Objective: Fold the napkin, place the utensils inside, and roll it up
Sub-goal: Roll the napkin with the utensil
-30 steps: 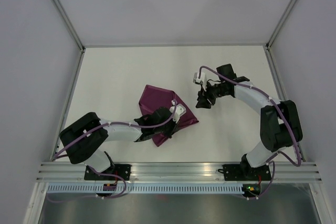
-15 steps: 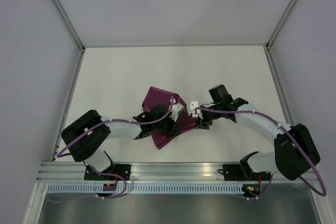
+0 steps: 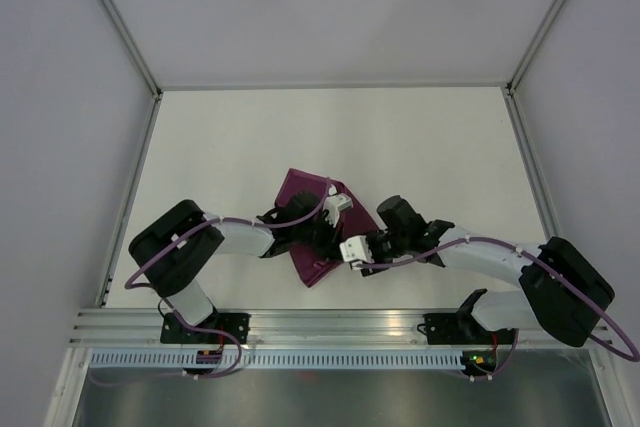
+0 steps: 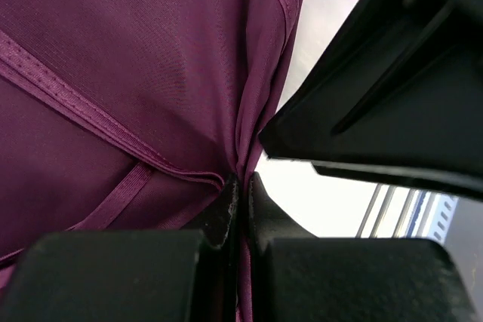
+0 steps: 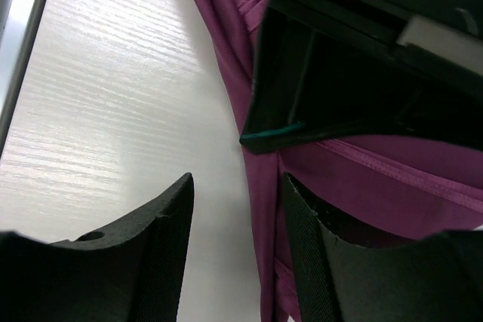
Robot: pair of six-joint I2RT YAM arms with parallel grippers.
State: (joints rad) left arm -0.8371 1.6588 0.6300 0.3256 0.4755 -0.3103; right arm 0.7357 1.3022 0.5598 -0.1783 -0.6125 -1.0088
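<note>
Left gripper (image 4: 240, 186) is seen clamped on a pinched fold of the napkin (image 4: 151, 58), with its jaws pressed together on the cloth. From that gripper, the dark magenta fabric with its stitched hems is spread ahead and to the left, and it lies rumpled on the white bench (image 3: 220, 147). Just beside it, the right gripper (image 5: 235, 209) is held low with its jaws apart and nothing clamped. The napkin's edge is seen running between them, with cloth on the right and bare bench on the left.
</note>
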